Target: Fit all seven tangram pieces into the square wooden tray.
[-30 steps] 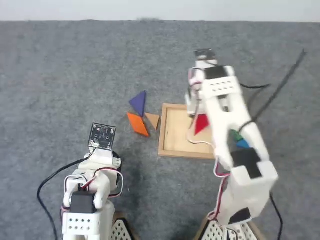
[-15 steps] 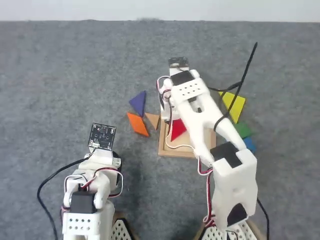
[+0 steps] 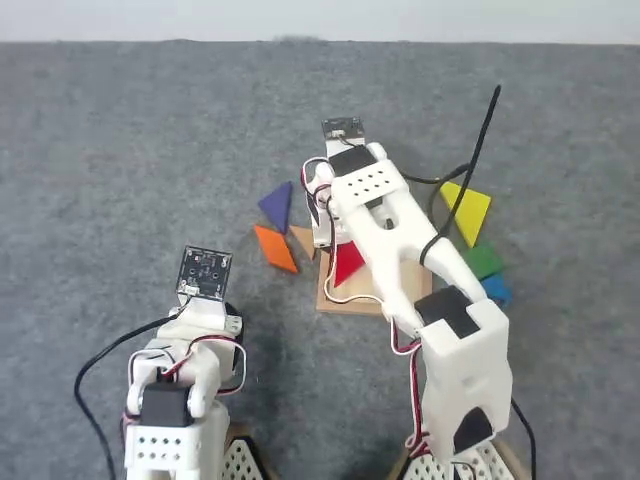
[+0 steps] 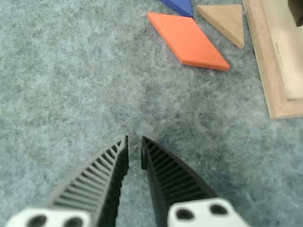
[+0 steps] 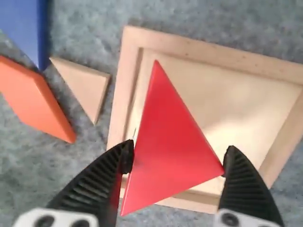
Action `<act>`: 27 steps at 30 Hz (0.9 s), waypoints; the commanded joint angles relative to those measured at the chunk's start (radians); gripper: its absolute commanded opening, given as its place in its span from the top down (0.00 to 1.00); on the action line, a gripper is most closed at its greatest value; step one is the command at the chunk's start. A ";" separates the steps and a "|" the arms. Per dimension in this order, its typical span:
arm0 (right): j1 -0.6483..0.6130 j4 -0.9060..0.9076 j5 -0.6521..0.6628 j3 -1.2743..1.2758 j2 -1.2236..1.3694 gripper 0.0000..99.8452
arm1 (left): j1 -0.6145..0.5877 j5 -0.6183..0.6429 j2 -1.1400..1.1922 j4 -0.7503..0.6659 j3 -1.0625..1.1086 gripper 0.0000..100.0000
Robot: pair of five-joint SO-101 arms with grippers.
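grey felt (image 3: 120, 130) lies under everything. nearest the bases, the left gripper (image 4: 134, 140) sits low over the felt, short of the wooden tray (image 5: 124, 90) and off its left side. its jaws are pinched nearly together on nothing.

next out, the right gripper (image 5: 179, 153) is over the tray's left side, jaws spread wide and clamped across the big red triangle (image 5: 165, 137). the triangle is a flat, smooth piece. its point reaches into the tray's recess while its wide end stays inside the near rim. i cannot tell whether it touches the tray floor.

just beside the tray's left rim lie an orange parallelogram (image 4: 187, 40), a small tan triangle (image 4: 225, 19) and a dark blue triangle (image 4: 180, 4), close together. off the tray's right side are a light blue piece (image 3: 495, 290), a green piece (image 3: 483, 262) and, farthest, a yellow triangle (image 3: 468, 210).

the step in hand looks like seating the first piece, since the recess around it is bare wood. the next move likely calls for shifting the red triangle until its edges square up with a corner. then it can be lowered flat and released.
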 commanded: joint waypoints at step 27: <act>-0.058 -0.059 0.124 0.011 -0.039 0.70 | -0.005 -0.008 -0.017 0.005 -0.005 0.95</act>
